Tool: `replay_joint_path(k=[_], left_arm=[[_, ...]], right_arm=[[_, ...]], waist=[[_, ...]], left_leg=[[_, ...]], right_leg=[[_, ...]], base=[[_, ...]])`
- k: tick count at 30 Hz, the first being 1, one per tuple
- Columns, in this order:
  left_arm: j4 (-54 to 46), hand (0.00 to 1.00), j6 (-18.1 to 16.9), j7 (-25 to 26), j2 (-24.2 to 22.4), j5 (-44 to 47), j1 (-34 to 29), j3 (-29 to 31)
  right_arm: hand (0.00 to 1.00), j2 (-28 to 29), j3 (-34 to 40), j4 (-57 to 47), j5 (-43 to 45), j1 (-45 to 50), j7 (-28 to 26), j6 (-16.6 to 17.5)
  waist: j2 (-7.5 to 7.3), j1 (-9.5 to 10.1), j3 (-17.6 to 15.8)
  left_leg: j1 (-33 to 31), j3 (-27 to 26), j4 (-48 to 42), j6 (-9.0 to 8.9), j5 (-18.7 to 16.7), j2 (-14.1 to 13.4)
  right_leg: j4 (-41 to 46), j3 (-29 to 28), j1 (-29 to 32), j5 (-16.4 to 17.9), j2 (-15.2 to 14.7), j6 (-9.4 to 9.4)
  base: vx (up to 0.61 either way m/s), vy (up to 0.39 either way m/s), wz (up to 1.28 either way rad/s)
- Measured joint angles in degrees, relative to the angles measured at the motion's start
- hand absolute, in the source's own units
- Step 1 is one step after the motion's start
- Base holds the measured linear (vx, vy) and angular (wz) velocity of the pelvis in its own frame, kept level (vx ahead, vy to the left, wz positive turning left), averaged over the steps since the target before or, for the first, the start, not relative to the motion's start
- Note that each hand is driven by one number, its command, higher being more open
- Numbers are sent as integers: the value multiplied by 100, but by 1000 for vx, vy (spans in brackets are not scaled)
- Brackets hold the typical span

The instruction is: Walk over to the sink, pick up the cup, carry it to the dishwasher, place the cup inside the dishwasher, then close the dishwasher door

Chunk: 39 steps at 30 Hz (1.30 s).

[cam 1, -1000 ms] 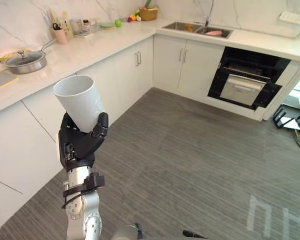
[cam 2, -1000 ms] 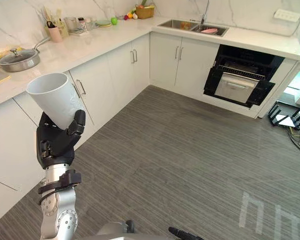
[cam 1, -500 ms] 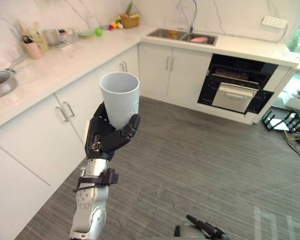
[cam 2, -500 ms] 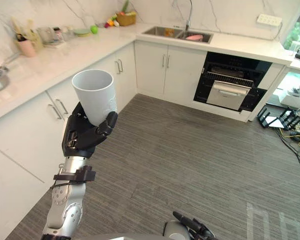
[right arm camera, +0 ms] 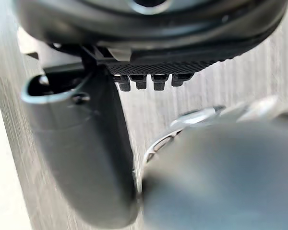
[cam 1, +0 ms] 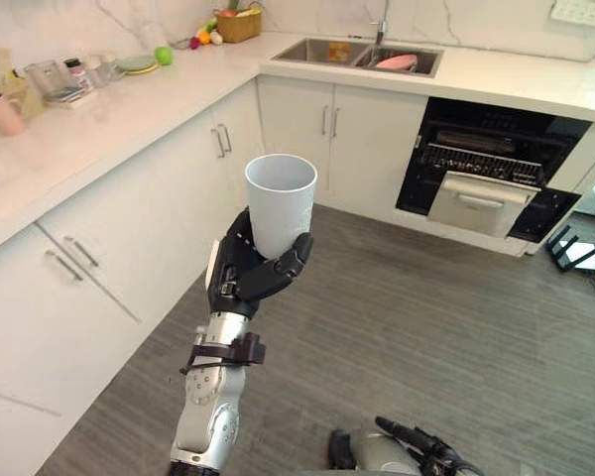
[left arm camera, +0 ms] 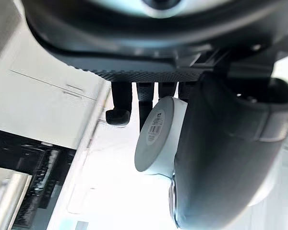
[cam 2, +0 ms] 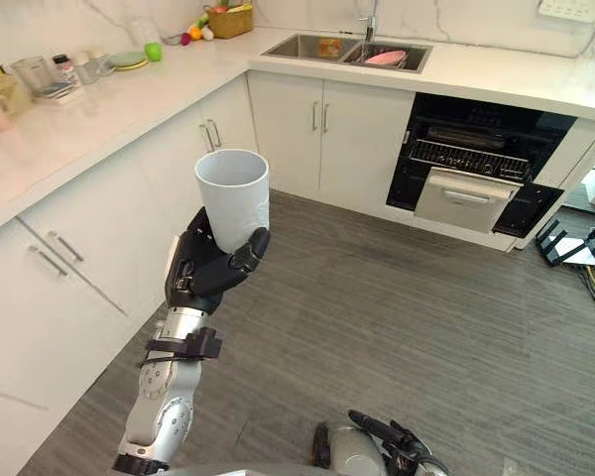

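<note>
My left hand (cam 1: pixel 251 279) is shut on a white cup (cam 1: pixel 281 203), holding it upright by its lower part at about chest height over the grey floor. In the left wrist view the cup's base (left arm camera: pixel 156 136) sits between the thumb and the curled fingers (left arm camera: pixel 119 103). The dishwasher (cam 1: pixel 496 149) stands open under the counter at the far right, its dark inside showing and its silver door (cam 1: pixel 479 201) hanging partly down. The sink (cam 1: pixel 327 51) lies on the counter to the left of it. My right hand (right arm camera: pixel 81 143) hangs low over the floor, fingers relaxed, holding nothing.
White cabinets (cam 1: pixel 109 238) run along the left and turn the corner under the sink. On the counter are a green apple (cam 1: pixel 164 55), plates, jars and a fruit basket (cam 1: pixel 237 22). A pink item (cam 1: pixel 397 61) lies in the sink. Wood-grain floor (cam 1: pixel 446 337) stretches toward the dishwasher.
The camera has turned and moved, so the sink and dishwasher now look nearer. The cup, tilted a second ago, now stands upright in my left hand, nearer the middle of the view.
</note>
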<state>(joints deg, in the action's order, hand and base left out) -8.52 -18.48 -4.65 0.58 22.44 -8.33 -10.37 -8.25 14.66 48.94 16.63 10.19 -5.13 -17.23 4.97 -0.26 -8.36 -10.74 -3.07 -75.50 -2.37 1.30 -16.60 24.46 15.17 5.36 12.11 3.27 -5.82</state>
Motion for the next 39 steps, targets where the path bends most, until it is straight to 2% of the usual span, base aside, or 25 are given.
replay_joint_path(k=[2,4,5,6,8,10,12,16,17,19,20,22,25,26,28,29,30,31,32,34,35,36,37,38,39], left_arm=[[0,0,-33,-51,106,11,-108,66],[0,0,-76,-53,205,11,-141,189],[5,0,-117,-45,252,11,-170,305],[12,0,-140,-36,265,14,-201,390],[82,0,-156,-35,264,16,-234,374],[238,0,-236,-62,243,15,-254,248],[435,0,-274,-268,284,16,-228,180],[459,0,-136,-458,597,145,-145,135],[454,0,-125,-489,715,252,-121,135],[449,0,-100,-497,840,345,-126,165],[444,0,-101,-496,886,326,-123,161],[406,0,-121,-458,940,235,-65,148],[372,0,-81,-433,985,235,160,150],[373,0,-16,-435,963,255,346,112],[371,0,-6,-435,929,288,430,75],[328,0,10,-436,927,287,458,32],[311,0,63,-445,784,287,453,6],[259,0,97,-454,702,271,450,-35],[80,0,95,-471,642,225,475,-90],[-107,0,85,-533,634,149,529,-208],[-142,0,65,-591,673,108,542,-268],[-147,0,56,-606,670,112,534,-314],[-192,0,51,-610,637,117,542,-328],[-317,0,-49,-616,575,124,523,-351],[-351,0,-165,-651,449,124,406,-366]], right_arm=[[100,-56,-19,134,136,16,-99,-248],[100,-146,-26,418,254,-129,-314,-446],[100,-202,-44,611,250,-251,-516,-600],[100,-207,-50,693,252,-337,-648,-685],[100,-164,-52,695,254,-365,-714,-746],[100,-173,-102,683,254,-296,-687,-752],[100,-141,-66,729,630,-246,-465,-805],[100,-25,433,972,927,-177,-307,-796],[100,-19,559,1034,1009,-179,-297,-711],[100,-52,745,1041,1044,-174,-315,-544],[100,-46,743,1065,1030,-192,-372,-464],[100,113,725,1094,1020,-195,-436,-416],[100,267,755,1035,1022,-314,-475,-201],[100,393,764,948,1038,-331,-270,-127],[100,429,691,797,1018,-312,272,-90],[100,494,578,612,1008,-240,976,-8],[100,426,590,534,1019,-246,1671,95],[100,413,608,431,1021,-289,2002,141],[100,420,640,180,1015,-323,2436,177],[100,410,684,-251,1006,-322,2726,204],[100,412,742,-512,998,-282,2850,229],[100,396,772,-795,965,-263,2967,282],[100,385,760,-1033,948,-233,3043,301],[100,383,720,-1546,825,-76,3145,434],[100,314,704,-1902,720,-20,3199,567]], waist=[[-75,151,22],[-94,278,35],[-95,297,35],[-98,332,35],[-135,368,49],[-144,369,109],[-349,316,228],[-565,300,358],[-667,368,409],[-683,405,414],[-668,322,420],[-657,161,438],[-612,-61,413],[-600,-89,391],[-628,-88,381],[-748,-107,387],[-497,-164,299],[-364,-144,302],[-348,-100,271],[-328,-115,241],[-368,-111,207],[-224,-65,169],[-157,-53,138],[-286,-31,152],[-102,-15,139]], left_leg=[[-652,-475,684,188,-636,62],[-638,-735,2218,119,-949,195],[-376,-806,3837,70,-1021,398],[-146,-683,5252,31,-962,588],[-11,-299,6234,-49,-435,876],[-5,-158,6196,-47,134,1062],[-176,-251,5450,182,-373,1295],[146,-301,5131,392,-1088,1592],[451,-433,5263,464,-1258,1712],[1049,-578,5565,571,-1450,1834],[1434,-581,5798,596,-1449,1804],[1870,-558,6183,523,-1396,1700],[2193,-570,6556,403,-1387,1514],[2350,-605,6579,226,-1486,1403],[2610,-731,6572,28,-1619,1387],[2860,-760,6483,-71,-1819,1492],[2980,-795,6263,-75,-2121,1313],[2969,-873,6170,-102,-2175,1222],[2958,-973,6070,-99,-2174,1193],[2991,-1039,5822,-68,-2197,1121],[2921,-1058,5222,-26,-2175,975],[2566,-1042,4146,283,-1996,611],[2262,-1023,3394,400,-1822,410],[1646,-962,1959,471,-1168,218],[1165,-752,1050,377,-1018,-94]], right_leg=[[-581,-152,-493,-111,5,135],[-939,-365,-833,-236,13,94],[-1118,-554,-1063,-248,16,115],[-1239,-773,-1250,-213,4,174],[-1357,-1071,-1480,-80,-77,329],[-1325,-1252,-1638,198,-186,482],[-1077,-1363,-1655,466,-521,746],[330,-1088,-1435,500,-917,843],[1518,-935,-978,260,-1211,989],[3237,-836,-233,-897,-1606,687],[3970,-830,129,-826,-1606,686],[4065,-556,598,-413,-1509,774],[2563,27,1080,-45,-1197,692],[1208,217,1064,-92,-917,666],[-8,247,949,-526,-745,607],[-657,303,786,-1548,-834,486],[-334,426,737,-1440,-685,111],[-253,472,759,-1377,-600,82],[-124,421,841,-1128,-554,-76],[80,367,845,-751,-445,-17],[40,442,646,-562,-356,-61],[-82,655,276,-448,-264,-39],[219,747,231,-218,-283,-10],[564,711,66,292,-458,-5],[556,680,-96,428,-270,-22]], base=[[438,-124,-22],[496,-68,-56],[504,34,-79],[407,39,-82],[461,169,-79],[491,246,-46],[446,253,-7],[420,265,5],[270,165,-34],[373,208,-38],[339,156,-9],[339,80,6],[396,1,-3],[514,-67,-20],[456,-94,-29],[473,-128,-24],[447,-117,-24],[380,-107,-42],[305,-109,-49],[245,-129,-36],[208,-158,-31],[263,-142,-33],[385,-56,-26],[376,0,-18],[328,12,-16]])
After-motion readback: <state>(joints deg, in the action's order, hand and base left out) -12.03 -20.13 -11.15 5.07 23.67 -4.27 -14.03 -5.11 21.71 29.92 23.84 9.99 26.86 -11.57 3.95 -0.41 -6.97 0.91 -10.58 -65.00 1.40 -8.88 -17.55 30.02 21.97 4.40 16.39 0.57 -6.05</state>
